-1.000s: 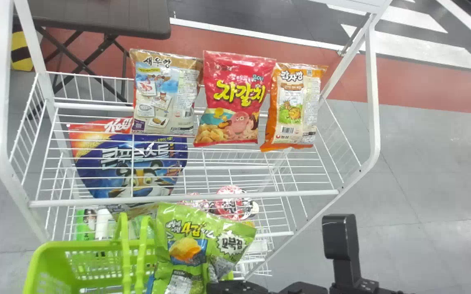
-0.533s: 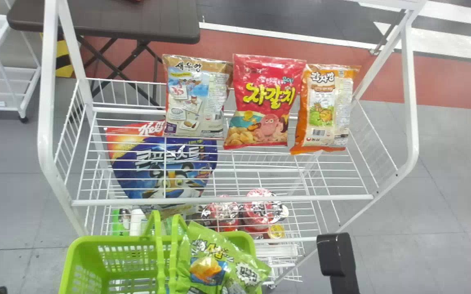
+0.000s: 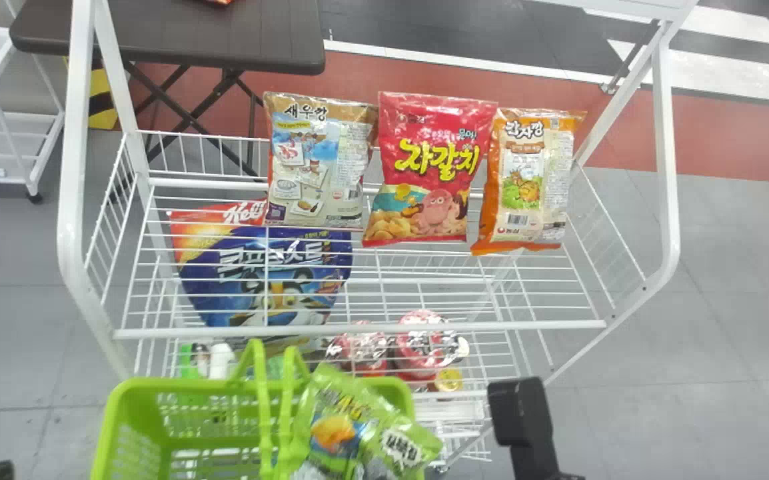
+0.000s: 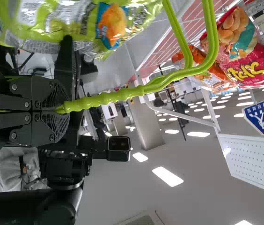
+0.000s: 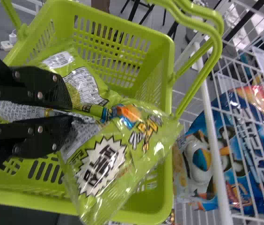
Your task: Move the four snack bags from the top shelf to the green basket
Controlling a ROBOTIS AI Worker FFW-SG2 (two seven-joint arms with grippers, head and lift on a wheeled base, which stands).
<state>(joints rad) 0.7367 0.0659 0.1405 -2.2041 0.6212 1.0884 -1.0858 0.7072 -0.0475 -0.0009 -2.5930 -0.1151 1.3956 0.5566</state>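
The right pincer [image 5: 71, 115] was clamped on the green snack bag [image 3: 358, 427], the bag's silvery end caught between its 2 fingers [image 5: 57, 93]; the bag lay tilted at the right half of the green basket [image 3: 191, 385], some of its corners reaching across the rim, while how far down it sat was not possible to tell. The basket stood at the near side of the scene, left of centre, in front of the white wire shelving; the left pincer [image 4: 59, 110] was closed around its 2 green handles [image 3: 264, 413], drawn together between the fingers.

The other 3 snack bags were in a row on the top shelf [image 3: 358, 329], close together along its far side; the brown-topped bag [image 3: 318, 167] stood at the left, the red bag [image 3: 431, 167] in the middle and the orange bag [image 3: 524, 183] at the right, the last 1 leaning a little.

Below the top shelf, seen through its wires, a big blue cereal bag [image 3: 224, 270] was at the left; nearer and to its right were 2 round red containers [image 3: 424, 340], with a small yellow lid [image 3: 449, 380] just beside them. A black part of the right arm [image 3: 521, 423] rose at the near side, right of the basket.
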